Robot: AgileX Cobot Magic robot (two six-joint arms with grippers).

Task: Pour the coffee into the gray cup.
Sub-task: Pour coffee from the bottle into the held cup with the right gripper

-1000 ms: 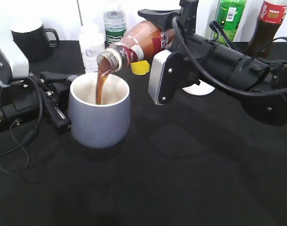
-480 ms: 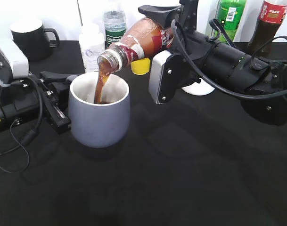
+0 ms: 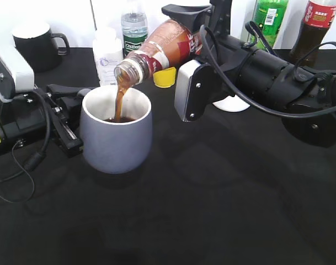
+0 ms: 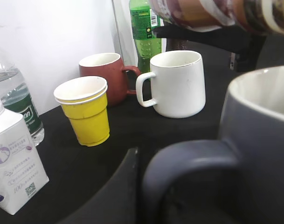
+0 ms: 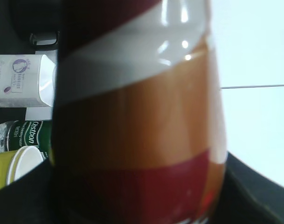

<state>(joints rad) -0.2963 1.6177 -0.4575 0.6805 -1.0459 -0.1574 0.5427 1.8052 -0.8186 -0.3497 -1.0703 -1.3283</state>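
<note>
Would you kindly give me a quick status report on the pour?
Right gripper shut on coffee bottle, tilted, pouring. Stream landing inside gray cup. Left gripper at cup handle, grip unclear. Nothing obstructing.

A white mug [image 4: 176,84] is seen mid-table, flanked left by a brown mug [image 4: 104,74] and yellow paper cups [image 4: 86,109], green bottle [image 4: 145,32] behind.

Right gripper [image 3: 184,41] clamped and tilted; left gripper [image 3: 68,118] low, level.

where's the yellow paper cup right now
In the left wrist view the yellow paper cup stands left of centre on the black table, just in front-left of the brown mug and left of the white mug.
</note>
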